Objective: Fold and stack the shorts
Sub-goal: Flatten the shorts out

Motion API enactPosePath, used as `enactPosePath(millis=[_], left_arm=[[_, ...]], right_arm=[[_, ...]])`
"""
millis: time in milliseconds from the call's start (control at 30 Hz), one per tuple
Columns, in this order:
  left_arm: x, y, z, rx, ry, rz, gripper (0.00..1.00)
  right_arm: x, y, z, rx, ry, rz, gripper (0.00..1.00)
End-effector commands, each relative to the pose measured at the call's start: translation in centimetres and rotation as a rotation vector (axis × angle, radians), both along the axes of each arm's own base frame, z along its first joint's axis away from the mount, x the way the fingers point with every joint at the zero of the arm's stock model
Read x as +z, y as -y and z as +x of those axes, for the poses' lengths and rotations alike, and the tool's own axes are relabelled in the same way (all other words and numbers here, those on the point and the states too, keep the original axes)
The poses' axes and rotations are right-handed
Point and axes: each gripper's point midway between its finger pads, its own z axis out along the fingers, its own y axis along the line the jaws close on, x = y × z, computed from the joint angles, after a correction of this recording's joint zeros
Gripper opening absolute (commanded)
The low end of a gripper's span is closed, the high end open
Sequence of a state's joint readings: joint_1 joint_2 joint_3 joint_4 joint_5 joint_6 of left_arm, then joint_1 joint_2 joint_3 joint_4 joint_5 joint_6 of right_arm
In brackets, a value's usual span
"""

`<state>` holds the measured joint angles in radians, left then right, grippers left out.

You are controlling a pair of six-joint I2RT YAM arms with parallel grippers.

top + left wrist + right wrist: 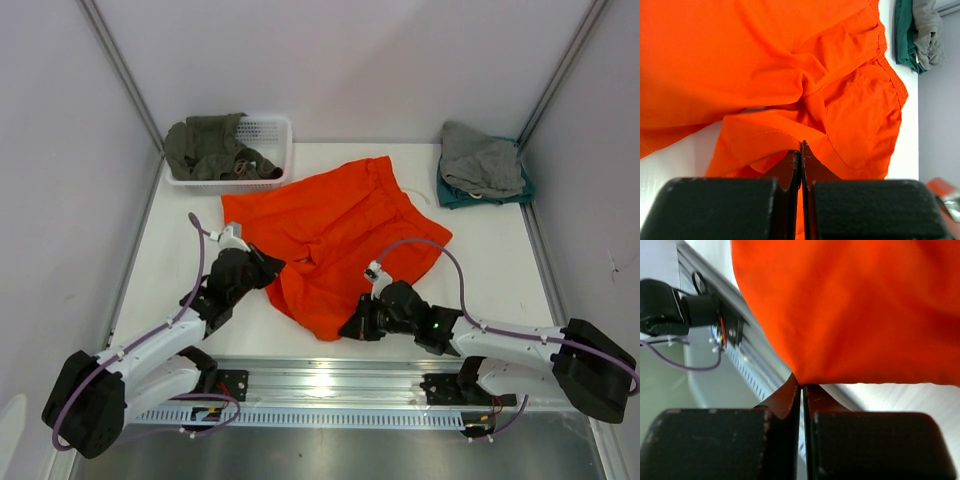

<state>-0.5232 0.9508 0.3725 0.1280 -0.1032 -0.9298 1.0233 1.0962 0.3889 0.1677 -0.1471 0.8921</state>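
Observation:
The bright orange shorts (335, 235) lie crumpled on the white table, with the gathered waistband toward the back right and a white drawstring (420, 193) beside it. My left gripper (272, 268) is shut on a fold of the shorts' left front edge; in the left wrist view the fingertips (802, 148) pinch the orange fabric (790, 75). My right gripper (350, 327) is shut on the shorts' near corner by the table's front edge; in the right wrist view the jaws (801, 386) grip the tip of the orange cloth (855, 305).
A white basket (272, 132) with an olive-green garment (210, 148) stands at the back left. Grey and teal garments (482, 165) are piled at the back right and also show in the left wrist view (920, 30). A metal rail (330, 382) runs along the front edge. Walls enclose the sides.

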Motion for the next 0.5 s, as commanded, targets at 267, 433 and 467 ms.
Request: enactPosePath(millis=[267,433,467], left_arm=[[1.1,-1.4,0.5,0.029,0.071,0.061,0.00],[0.7,-1.8,0.0,0.019,0.061,0.090,0.01],[0.5,-1.8,-0.2,0.013,0.058,0.096,0.07]], right_arm=[[3.5,0.7,-3.9,0.043,-0.399,0.133,0.00],[0.8,4.0,-3.8,-0.003,-0.335,-0.136,0.87],[0.6,4.5,-3.2,-0.019,-0.287,-0.173,0.88]])
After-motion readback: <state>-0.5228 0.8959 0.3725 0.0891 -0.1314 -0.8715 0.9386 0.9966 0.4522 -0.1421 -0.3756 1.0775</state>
